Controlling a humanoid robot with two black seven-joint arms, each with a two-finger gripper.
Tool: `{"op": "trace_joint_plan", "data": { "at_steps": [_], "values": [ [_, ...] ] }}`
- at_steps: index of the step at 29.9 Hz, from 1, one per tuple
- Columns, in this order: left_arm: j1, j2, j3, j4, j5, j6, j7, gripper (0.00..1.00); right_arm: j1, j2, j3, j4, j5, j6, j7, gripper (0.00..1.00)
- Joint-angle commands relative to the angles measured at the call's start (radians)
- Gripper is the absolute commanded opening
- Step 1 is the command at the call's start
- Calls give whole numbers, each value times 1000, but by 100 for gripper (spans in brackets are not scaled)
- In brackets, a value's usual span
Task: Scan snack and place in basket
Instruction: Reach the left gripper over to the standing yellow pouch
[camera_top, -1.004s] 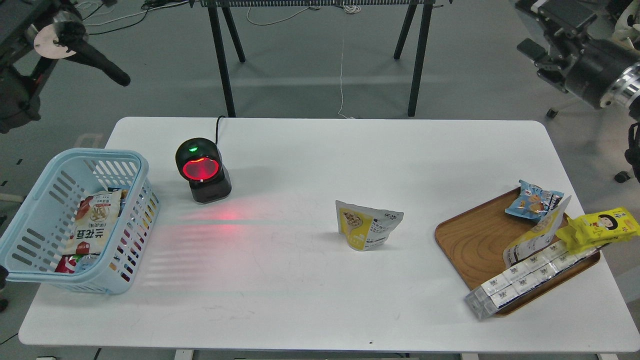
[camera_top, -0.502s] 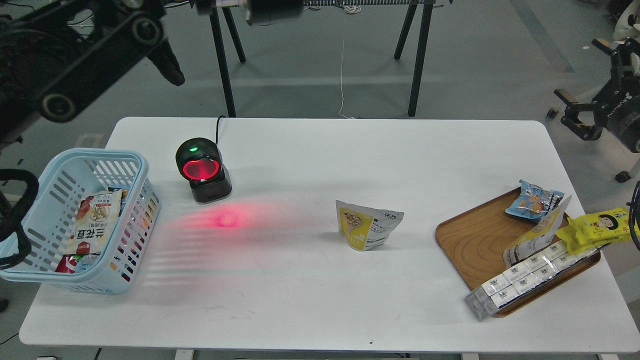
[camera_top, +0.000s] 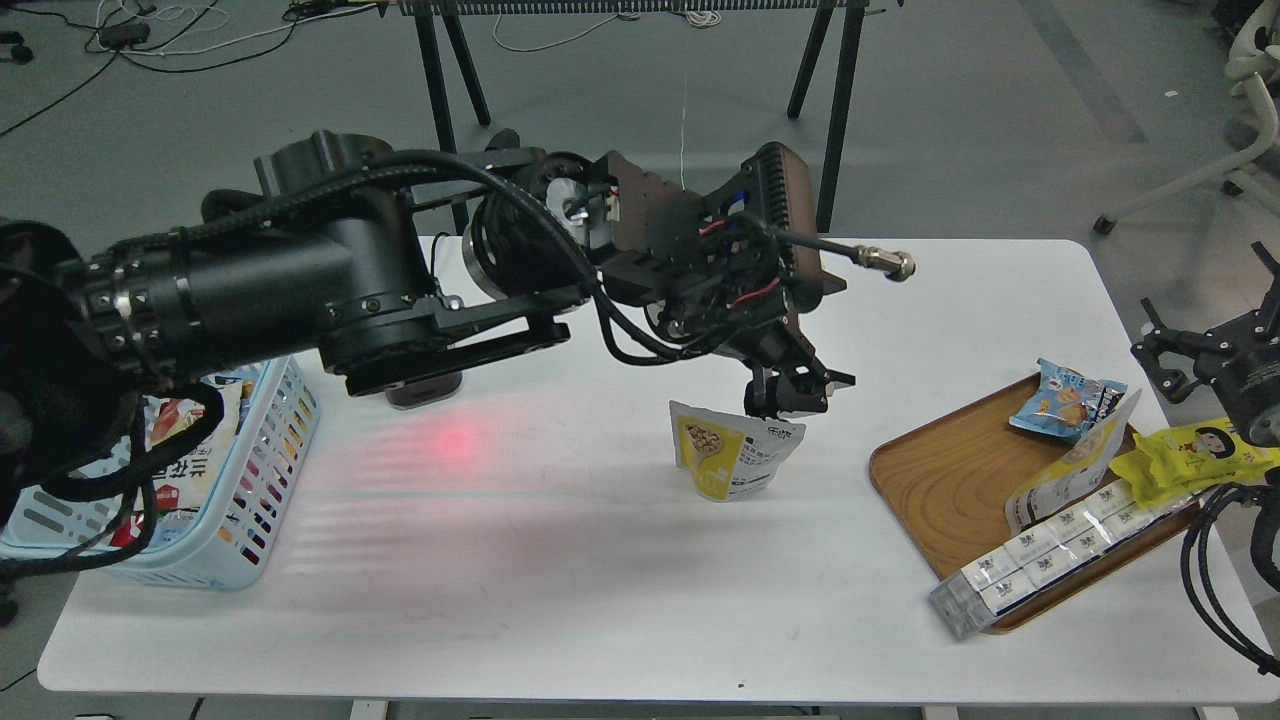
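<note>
snack (camera_top: 735, 452) upright mid-desk, left gripper (camera_top: 785, 392) just above its top, open or shut unclear, right gripper (camera_top: 1180, 350) by right edge, fingers spread, basket (camera_top: 262, 480) at left edge

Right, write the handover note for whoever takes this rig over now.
Left end effector: just above the top edge of the nut pouch, open or shut cannot be told, no grasp visible.
Right end effector: open, empty, at the table's right edge to the right of the wooden tray.
The pouch stands upright mid-table. Scanner is mostly hidden behind the left arm, its red glow on the table. Blue basket sits far left, already holding other packets.
Done: approach only.
Left: grasp, scan, drop in the basket.
</note>
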Motion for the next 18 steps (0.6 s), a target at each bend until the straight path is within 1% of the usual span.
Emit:
{"op": "trace_joint_plan", "data": {
  "at_steps": [1, 4, 8, 9, 11, 18],
  "values": [
    [8, -12, 92, 10, 1, 0, -7, 73, -15, 26, 20, 0, 1, 0, 0, 98],
    [14, -10, 171, 28, 1, 0, -8, 72, -15, 33, 41, 5, 1, 0, 0, 98],
    [18, -10, 186, 59, 1, 0, -4, 71, -15, 34, 77, 11, 1, 0, 0, 98],
    [19, -10, 186, 73, 1, 0, -4, 70, -15, 34, 84, 11, 1, 0, 0, 98],
    [30, -7, 186, 99, 1, 0, -5, 63, -12, 40, 103, 13, 1, 0, 0, 98],
    [41, -10, 188, 99, 1, 0, -10, 56, 2, 45, 178, 14, -2, 0, 0, 98]
  ]
}}
